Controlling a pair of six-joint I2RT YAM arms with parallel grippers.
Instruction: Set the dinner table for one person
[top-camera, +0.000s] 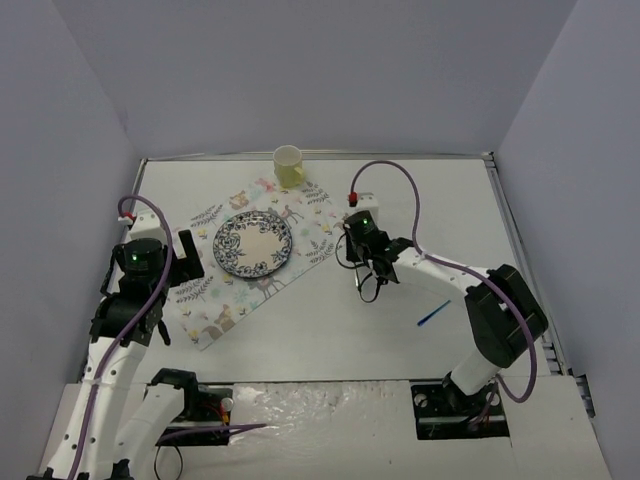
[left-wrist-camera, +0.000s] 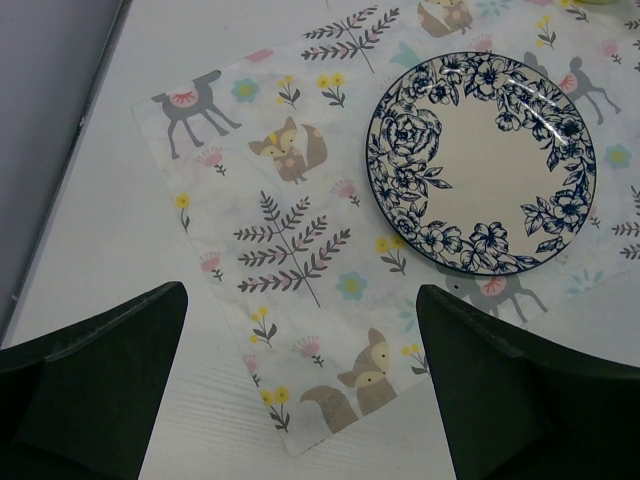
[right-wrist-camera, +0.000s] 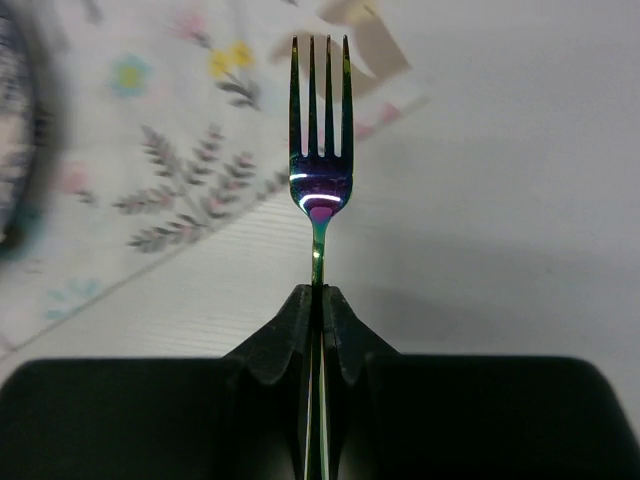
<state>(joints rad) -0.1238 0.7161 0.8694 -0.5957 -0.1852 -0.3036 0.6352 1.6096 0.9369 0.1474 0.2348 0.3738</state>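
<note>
Setting is judged partly complete. A mat lies askew on the worktop, a flowered plate sits on it, and a yellow cup stands at the mat's far corner; whether the cup rests on the cloth or just off it cannot be told. The worktop itself spreads beneath both arms, bare to the right tool's right side and behind it. The right tool has its jaws pressed together on the neck of a fork, tines pointing straight ahead of it, with the mat's edge ahead and to its left. The fork is not yet laid down. The left tool is spread wide and holds nothing, with the mat directly below and ahead of it and the plate ahead to its right. A thin blue item lies on bare worktop well behind the right tool, toward its base; its kind cannot be made out, and if it is cutlery it remains to be placed. The fork's handle is hidden between the fingers, it is held well clear of the worktop, the plate is only a blur at the left edge of the right wrist view, and the left tool's fingers are cut off at the frame's bottom.
</note>
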